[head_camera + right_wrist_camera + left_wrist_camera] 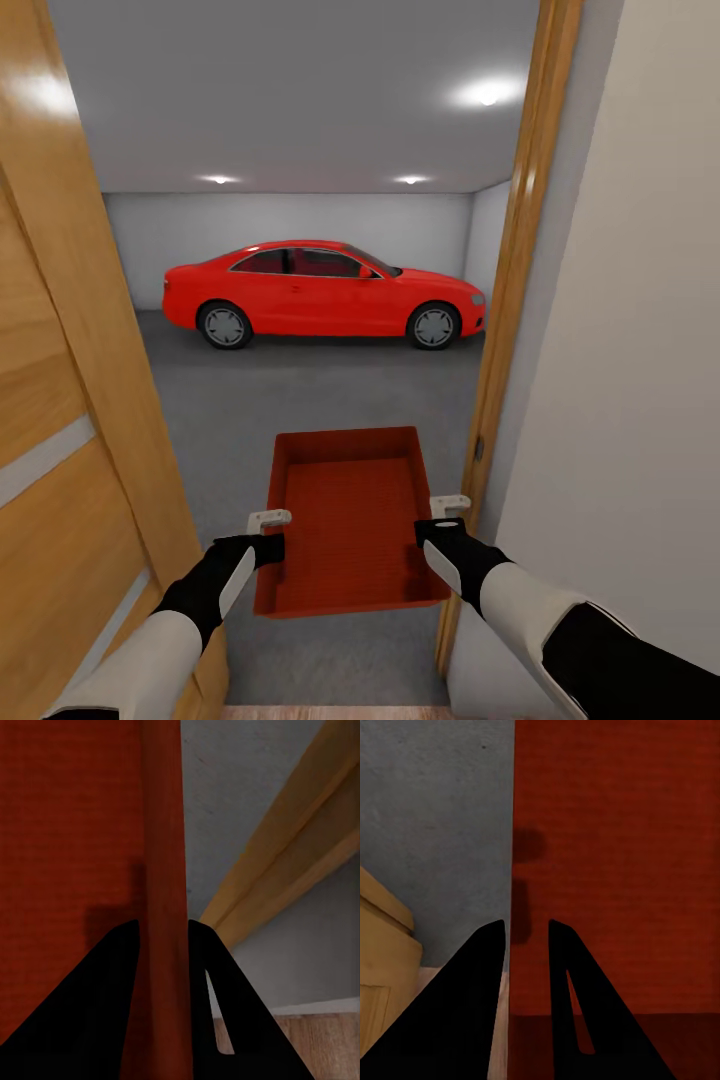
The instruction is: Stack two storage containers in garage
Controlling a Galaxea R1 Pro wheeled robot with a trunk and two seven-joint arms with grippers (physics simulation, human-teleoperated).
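While both arms reach forward from the robot's trunk, the left gripper [268,522] and the right gripper [448,507] each pinch one long side wall of a single orange-red storage container [350,515], carried level between them just ahead of the robot. In the left wrist view, one dark finger [472,997] sits outside the wall and the other over the ribbed bin floor; the right wrist view shows its fingers [206,1005] straddling the wall's rim the same way. So both grippers are clamped on the bin.

Under the bin lies dark grey concrete floor [230,420], with a strip of wood planking at the robot's base. An open wooden door [70,400] stands close on the left and the door frame [505,330] close on the right, so the robot is at the garage threshold. Farther in, a red car [320,293] is parked before a pale back wall.

I judge this the carrying step for one container. Next calls for driving straight through, keeping the bin clear of the frame, then lowering it onto open concrete.
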